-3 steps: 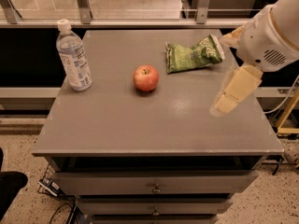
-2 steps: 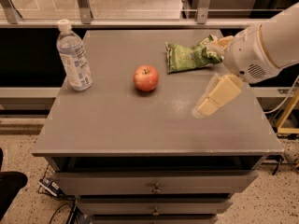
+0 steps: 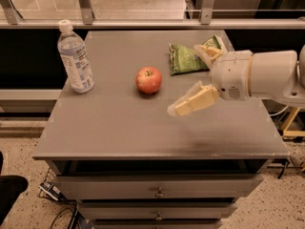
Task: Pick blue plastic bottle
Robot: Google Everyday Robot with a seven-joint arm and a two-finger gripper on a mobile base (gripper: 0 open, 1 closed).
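Blue plastic bottle (image 3: pixel 75 56) stands upright at the back left corner of the gray table (image 3: pixel 119 128), with its white cap on. Nothing touches it. We see a red apple (image 3: pixel 148 79) near the middle of the table, well apart from the bottle. A green snack bag (image 3: pixel 186 58) lies farther right, at the back. Our gripper (image 3: pixel 183 79) hangs over the table just right of the apple, its jaws spread wide and holding nothing. The fat white arm (image 3: pixel 267 75) comes in from the right. A moment ago the gripper was nearer the table's right edge; now it has slid left, closer to the apple. The bottle, apple and bag have not moved. We think the reach has only begun, because the gripper must get past the apple to reach the bottle.
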